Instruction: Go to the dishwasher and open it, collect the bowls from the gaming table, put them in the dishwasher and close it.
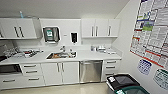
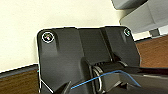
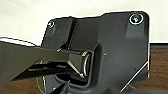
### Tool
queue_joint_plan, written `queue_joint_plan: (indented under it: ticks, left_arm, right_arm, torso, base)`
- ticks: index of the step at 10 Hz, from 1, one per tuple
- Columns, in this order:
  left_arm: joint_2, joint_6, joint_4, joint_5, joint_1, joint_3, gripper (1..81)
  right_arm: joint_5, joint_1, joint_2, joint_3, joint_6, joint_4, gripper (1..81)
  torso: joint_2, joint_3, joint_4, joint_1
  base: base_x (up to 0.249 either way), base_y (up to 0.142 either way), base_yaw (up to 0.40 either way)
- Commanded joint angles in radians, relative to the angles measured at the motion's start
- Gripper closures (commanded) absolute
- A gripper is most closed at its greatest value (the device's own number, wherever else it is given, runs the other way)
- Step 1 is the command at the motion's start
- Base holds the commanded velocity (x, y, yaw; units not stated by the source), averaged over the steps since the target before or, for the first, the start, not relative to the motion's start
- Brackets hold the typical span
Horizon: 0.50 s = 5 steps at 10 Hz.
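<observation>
You can read no text, number or brand anywhere here. The large poster point(image 1: 152, 30) on the right-hand wall carries dense printed blocks and headings, all too blurred to make out. The two smaller notices point(image 1: 144, 66) below it are equally illegible, as are the label on the wall dispenser point(image 1: 50, 34) and the white sticker on the dark bin lid point(image 1: 111, 79).

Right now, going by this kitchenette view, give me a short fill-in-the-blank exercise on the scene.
1. The dishwasher door is ____.
2. The dishwasher sits under the counter, to the ____ of the sink as pictured.
3. The dishwasher's front is ____ steel, unlike the white drawers beside it.

Missing words: closed; right; stainless
</observation>
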Motion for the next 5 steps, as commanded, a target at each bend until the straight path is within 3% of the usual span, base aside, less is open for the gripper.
queue_joint_plan:
  ticks: [1,5]
  left_arm:
    - [-0.02,0.01,-0.001,0.048,-0.063,0.01,1.0]
    - [-0.022,0.01,-0.002,0.048,-0.061,0.01,1.0]
  right_arm:
    - [-0.045,0.053,-0.018,0.01,-0.001,-0.009,1.0]
    - [-0.045,0.054,-0.014,0.01,-0.002,-0.009,1.0]
  torso:
    - [0.0,0.0,0.0,0.0]
    - [0.0,0.0,0.0,0.0]
  base:
    - [0.1,0.0,0.0]
    - [0.101,0.0,0.0]
